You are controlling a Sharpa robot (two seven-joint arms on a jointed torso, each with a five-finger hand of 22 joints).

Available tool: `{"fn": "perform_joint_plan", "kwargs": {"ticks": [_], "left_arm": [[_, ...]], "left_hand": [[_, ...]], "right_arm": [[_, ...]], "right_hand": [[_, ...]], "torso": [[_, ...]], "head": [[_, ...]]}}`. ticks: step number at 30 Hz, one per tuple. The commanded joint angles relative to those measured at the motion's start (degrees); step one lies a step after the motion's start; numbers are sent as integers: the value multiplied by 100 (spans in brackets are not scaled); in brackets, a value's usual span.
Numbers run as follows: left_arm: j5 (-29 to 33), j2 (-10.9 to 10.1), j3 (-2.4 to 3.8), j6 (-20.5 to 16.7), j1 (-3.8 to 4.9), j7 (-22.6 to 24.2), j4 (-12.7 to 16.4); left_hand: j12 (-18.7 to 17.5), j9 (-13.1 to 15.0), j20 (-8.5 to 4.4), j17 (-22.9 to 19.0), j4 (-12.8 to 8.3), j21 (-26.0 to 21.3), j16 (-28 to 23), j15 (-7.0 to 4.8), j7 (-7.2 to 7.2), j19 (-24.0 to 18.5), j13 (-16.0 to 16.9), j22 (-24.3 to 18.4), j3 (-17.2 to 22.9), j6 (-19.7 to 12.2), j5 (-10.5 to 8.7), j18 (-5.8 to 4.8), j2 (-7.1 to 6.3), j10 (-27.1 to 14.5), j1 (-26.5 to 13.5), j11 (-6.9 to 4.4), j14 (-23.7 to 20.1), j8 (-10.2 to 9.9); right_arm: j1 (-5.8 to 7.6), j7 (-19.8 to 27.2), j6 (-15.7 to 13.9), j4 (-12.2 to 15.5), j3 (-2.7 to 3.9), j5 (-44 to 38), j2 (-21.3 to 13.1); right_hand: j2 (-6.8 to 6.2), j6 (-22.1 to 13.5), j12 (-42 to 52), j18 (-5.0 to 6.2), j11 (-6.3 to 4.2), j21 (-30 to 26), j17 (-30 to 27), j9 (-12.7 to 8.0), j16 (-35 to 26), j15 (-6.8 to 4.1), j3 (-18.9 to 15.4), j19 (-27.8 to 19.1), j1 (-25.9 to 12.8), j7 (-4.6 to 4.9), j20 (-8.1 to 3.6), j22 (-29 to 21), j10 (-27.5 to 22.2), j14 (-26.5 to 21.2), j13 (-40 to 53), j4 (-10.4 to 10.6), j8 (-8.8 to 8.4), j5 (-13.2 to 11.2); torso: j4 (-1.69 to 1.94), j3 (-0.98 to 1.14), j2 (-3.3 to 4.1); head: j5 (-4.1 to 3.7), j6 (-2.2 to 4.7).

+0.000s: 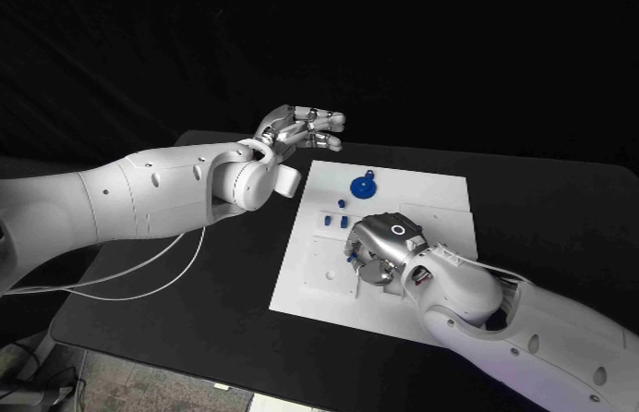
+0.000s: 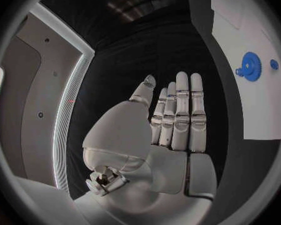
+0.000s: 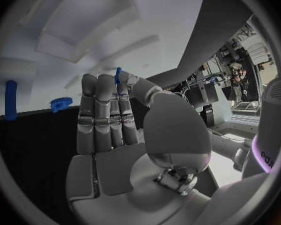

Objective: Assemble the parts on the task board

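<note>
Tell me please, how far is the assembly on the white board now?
Early stage, it seems. A blue gear sits on the task board; whether it is seated I cannot tell. The right hand pinches a small blue part over the board. Small blue pieces lie loose. The left hand hovers empty, off the board.

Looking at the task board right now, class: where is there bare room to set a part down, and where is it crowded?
Free: the far right of the task board, beside the blue gear, and the near left corner. Crowded: the middle, where the right hand pinches a small blue part close to the blue pegs. The left hand hovers beyond the board's far left corner.
</note>
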Motion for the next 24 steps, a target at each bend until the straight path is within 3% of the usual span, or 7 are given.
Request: {"fn": "perform_joint_plan", "kwargs": {"ticks": [1, 24], "left_arm": [[-51, 18, 6, 68, 6, 2, 6], [-123, 42, 6, 91, 6, -53, -14]], "left_hand": [[5, -3, 6, 6, 43, -19, -19, 13, 8, 30, 2, -5, 6, -17, -37, -3, -56, -31, -3, -5, 22, -17], [6, -3, 8, 8, 66, -24, -18, 15, 8, 34, 3, -36, 1, -19, -70, -4, -66, -38, -1, -3, 25, -17]], "right_arm": [[-3, -71, 119, -22, -8, -84, 19], [9, -204, 287, -9, -82, -203, 117]], "right_hand": [[38, 27, 6, 63, -56, 31, 7, 2, -21, -10, 38, -10, 36, 16, -42, 119, 77, 25, 11, -9, 13, -26], [41, 24, 6, 60, -54, 39, 17, 7, -15, -12, 64, -20, 31, 17, -43, 120, 74, 14, 11, -19, 14, -81]], "torso": [[1, 2, 4], [4, -4, 1]], "head": [[-5, 2], [6, -27]]}}
